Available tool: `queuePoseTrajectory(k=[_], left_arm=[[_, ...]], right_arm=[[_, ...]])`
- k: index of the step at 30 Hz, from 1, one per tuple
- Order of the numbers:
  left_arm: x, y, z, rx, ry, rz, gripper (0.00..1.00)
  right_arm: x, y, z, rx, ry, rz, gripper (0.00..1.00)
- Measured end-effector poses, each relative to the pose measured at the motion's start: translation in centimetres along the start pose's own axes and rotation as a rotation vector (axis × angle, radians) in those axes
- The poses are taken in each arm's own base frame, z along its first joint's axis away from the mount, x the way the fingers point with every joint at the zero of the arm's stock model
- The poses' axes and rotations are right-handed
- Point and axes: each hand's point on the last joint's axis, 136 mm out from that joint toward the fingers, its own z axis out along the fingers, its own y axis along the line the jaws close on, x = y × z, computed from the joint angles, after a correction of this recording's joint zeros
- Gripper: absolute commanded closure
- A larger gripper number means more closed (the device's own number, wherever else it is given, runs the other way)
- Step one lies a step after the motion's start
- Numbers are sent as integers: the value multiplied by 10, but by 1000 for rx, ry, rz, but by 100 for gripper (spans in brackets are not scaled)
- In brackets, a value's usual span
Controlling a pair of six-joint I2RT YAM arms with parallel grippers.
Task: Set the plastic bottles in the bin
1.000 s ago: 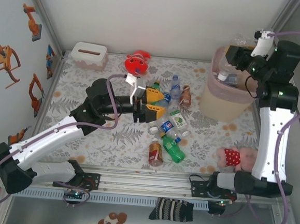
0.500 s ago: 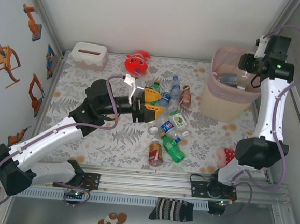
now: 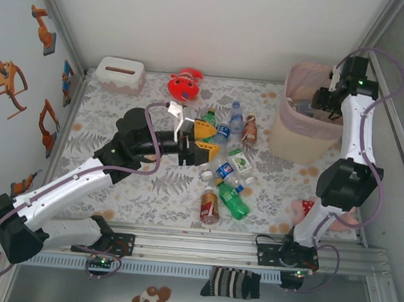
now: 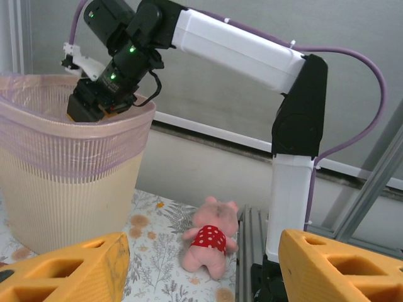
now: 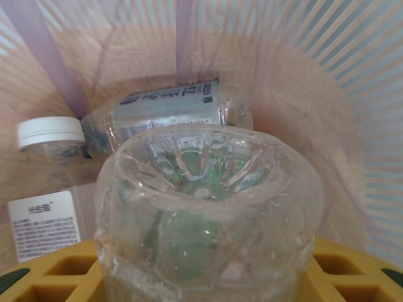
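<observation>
My right gripper [image 3: 323, 100] reaches down inside the pale pink bin [image 3: 294, 134] and is shut on a clear plastic bottle [image 5: 208, 201], whose base faces the wrist camera. Two more bottles lie on the bin's bottom, a labelled one [image 5: 167, 112] and a white-capped one [image 5: 49, 133]. Several plastic bottles lie mid-table, among them a green one [image 3: 234, 202], a red-labelled one [image 3: 209, 205] and a brown one [image 3: 250, 130]. My left gripper [image 3: 203, 140] hovers open at the left of that cluster, with nothing between its yellow fingers [image 4: 69, 270].
A white tissue box [image 3: 120, 75] and a red plush toy [image 3: 184, 87] sit at the back. A pink plush in red dotted shorts [image 4: 211, 242] lies at the front right by the right arm's base. A striped sock [image 3: 231, 283] hangs below the front rail.
The right arm has swung its gripper with the clear bottle from above the bin's rim down into the bin. The left arm has barely moved.
</observation>
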Motion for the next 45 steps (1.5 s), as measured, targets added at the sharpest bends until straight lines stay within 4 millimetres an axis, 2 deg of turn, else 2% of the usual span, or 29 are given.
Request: queuePoseTrajectory(k=[7,10,14,19,22,29,33,39,45], left_arm=[[2,1,0,-4,3,-6,37],[2,3,0,-14,2,-6,37],[5,5,0,-24,6,-15,36],[10,8,0,-34,16,-28,36],[12,12,0,-54,20,-34,36],[23,24,0,-123,57,-65,36],[31,35,1,-175,85,-88,36],[37,69,3,-340,154,-132,36],[58,118,-2,-519,244,-225,37]], right_arm=[[18,0,43,-14,110,11,43],[23,-1,54,-14,136,17,38],[24,-1,53,-13,141,28,30],[26,0,48,-19,147,30,26],[22,2,35,-25,119,32,22],[4,5,-26,-35,-11,27,19],[-2,5,-51,-34,-66,24,19],[-5,10,-79,-55,-123,21,19],[-8,17,-116,-87,-207,32,19]])
